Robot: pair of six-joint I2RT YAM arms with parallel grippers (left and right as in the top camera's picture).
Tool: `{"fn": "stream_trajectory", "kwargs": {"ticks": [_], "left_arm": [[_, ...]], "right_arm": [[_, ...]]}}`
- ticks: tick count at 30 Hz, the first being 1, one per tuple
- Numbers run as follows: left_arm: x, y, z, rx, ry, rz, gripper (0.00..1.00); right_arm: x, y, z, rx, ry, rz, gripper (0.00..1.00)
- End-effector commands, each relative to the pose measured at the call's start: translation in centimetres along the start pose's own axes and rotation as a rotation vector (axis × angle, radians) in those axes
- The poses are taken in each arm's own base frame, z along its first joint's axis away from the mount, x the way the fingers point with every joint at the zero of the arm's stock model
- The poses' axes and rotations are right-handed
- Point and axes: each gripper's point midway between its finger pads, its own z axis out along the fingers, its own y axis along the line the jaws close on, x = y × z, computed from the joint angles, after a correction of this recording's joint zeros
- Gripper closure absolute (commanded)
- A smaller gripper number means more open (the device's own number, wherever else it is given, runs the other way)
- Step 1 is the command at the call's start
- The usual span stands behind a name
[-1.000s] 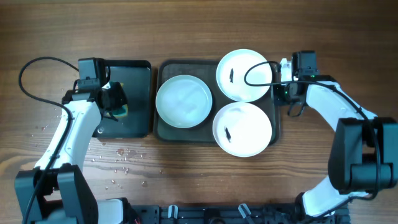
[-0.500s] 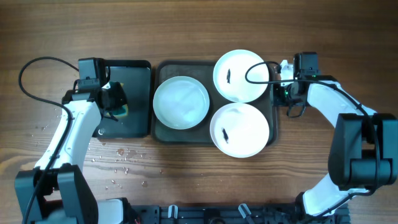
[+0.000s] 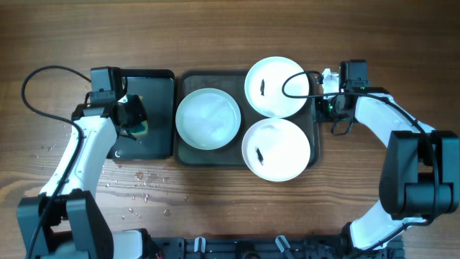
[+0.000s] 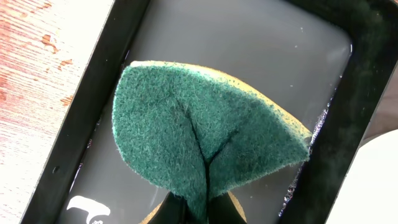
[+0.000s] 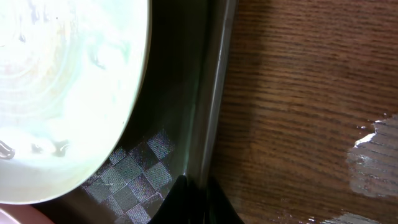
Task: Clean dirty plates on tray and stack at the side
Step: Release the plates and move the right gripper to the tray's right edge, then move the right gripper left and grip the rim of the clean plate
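Observation:
The dark tray [image 3: 188,152] holds three white plates. The left plate [image 3: 208,119] looks free of smears. The back right plate [image 3: 277,86] and the front right plate [image 3: 277,150] each carry a small dark smear. My right gripper [image 3: 321,99] is shut on the tray's right rim [image 5: 208,112], and in the right wrist view its gripper [image 5: 199,196] pinches that rim beside a plate [image 5: 62,93]. My left gripper [image 3: 136,119] is shut on a green sponge [image 4: 205,130], folded between its jaws [image 4: 202,208], above the small black tray [image 3: 154,86].
The small black tray [image 4: 249,50] is wet inside and lies close against the big tray's left side. Water drops [image 3: 136,188] speckle the wood at the front left. A wet patch [image 5: 373,155] lies on the table right of the tray. Both arms' cables loop nearby.
My right gripper has closed on the tray's rim. The tray and its plates have slid slightly to the left. The left arm has stayed still with the sponge.

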Motion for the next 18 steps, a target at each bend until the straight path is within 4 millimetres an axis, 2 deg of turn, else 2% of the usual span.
{"fn": "stream_trajectory", "kwargs": {"ticks": [1,6,8,11,13,16,18], "left_arm": [[0.0,0.3,0.0,-0.013,-0.005,0.018,0.96],[0.0,0.3,0.0,-0.013,-0.005,0.018,0.96],[0.0,0.3,0.0,-0.013,-0.005,0.018,0.96],[0.0,0.3,0.1,-0.013,-0.004,0.018,0.96],[0.0,0.3,0.1,-0.013,-0.004,0.018,0.96],[0.0,0.3,0.0,-0.013,-0.005,0.018,0.96],[-0.1,0.3,0.0,-0.013,-0.008,0.026,0.96]], "right_arm": [[0.6,1.2,0.9,-0.048,0.021,-0.074,0.95],[-0.1,1.3,0.2,-0.048,0.016,-0.074,0.77],[-0.9,1.5,-0.8,-0.047,0.009,-0.075,0.70],[-2.6,2.1,-3.3,-0.051,-0.016,-0.039,0.67],[-3.6,4.0,-5.0,-0.143,-0.041,-0.011,0.66],[-4.5,9.0,-7.8,-0.422,-0.088,-0.034,0.55],[-4.5,11.4,-9.0,-0.549,-0.092,-0.049,0.55]]}}
